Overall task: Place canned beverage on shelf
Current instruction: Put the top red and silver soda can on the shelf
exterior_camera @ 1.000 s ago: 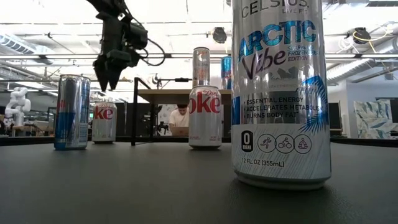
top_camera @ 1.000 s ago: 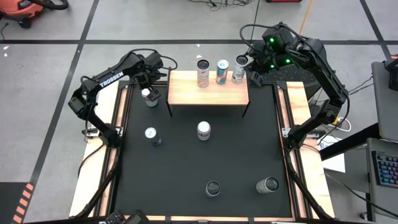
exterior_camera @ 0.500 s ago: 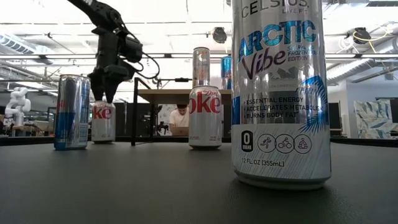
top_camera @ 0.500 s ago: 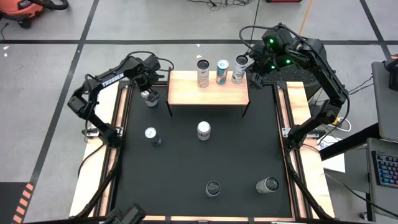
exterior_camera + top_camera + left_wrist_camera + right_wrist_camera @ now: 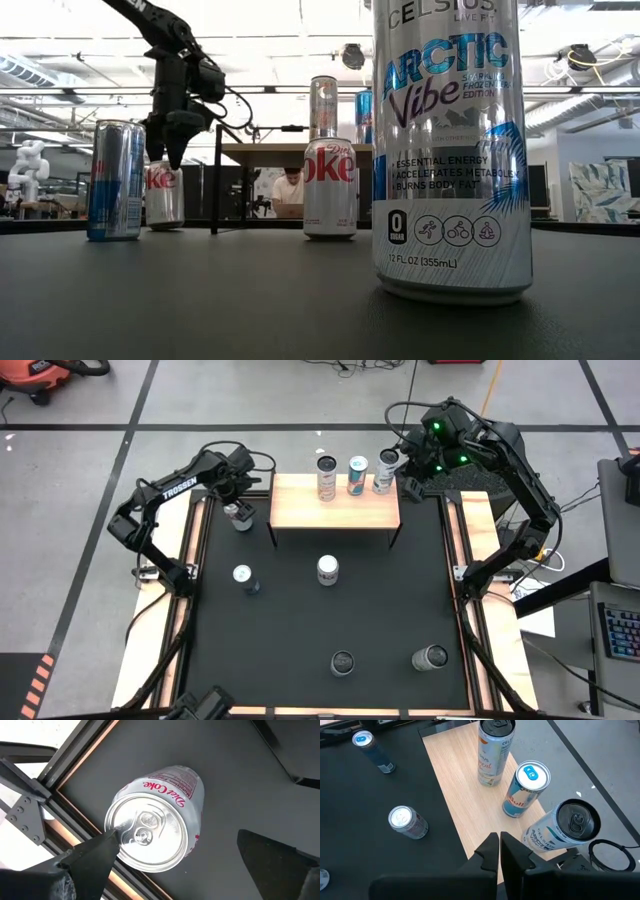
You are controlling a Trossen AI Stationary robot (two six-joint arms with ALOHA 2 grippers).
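Note:
A Diet Coke can [image 5: 241, 518] stands upright on the black mat, left of the wooden shelf [image 5: 335, 510]. My left gripper [image 5: 238, 508] hangs over it, pointing down and open. In the left wrist view its fingers [image 5: 95, 855] stand on either side of the can's top [image 5: 147, 832]; I cannot tell whether they touch it. In the low view the fingertips [image 5: 172, 152] are level with the can's top [image 5: 163, 180]. Three cans [image 5: 356, 474] stand along the shelf's far edge. My right gripper [image 5: 499, 839] is shut and raised over the shelf's far right corner [image 5: 407, 482].
Four more cans stand on the mat: a Red Bull [image 5: 243, 577], a Diet Coke [image 5: 328, 569], a dark-topped can [image 5: 343, 662] and a Celsius can [image 5: 430, 657] near the front. The shelf's near half [image 5: 455, 785] is bare wood.
My left gripper has come down toward the Diet Coke can left of the shelf and shifted a little toward the table's left edge, staying open. The can has moved a little. My right arm has kept still.

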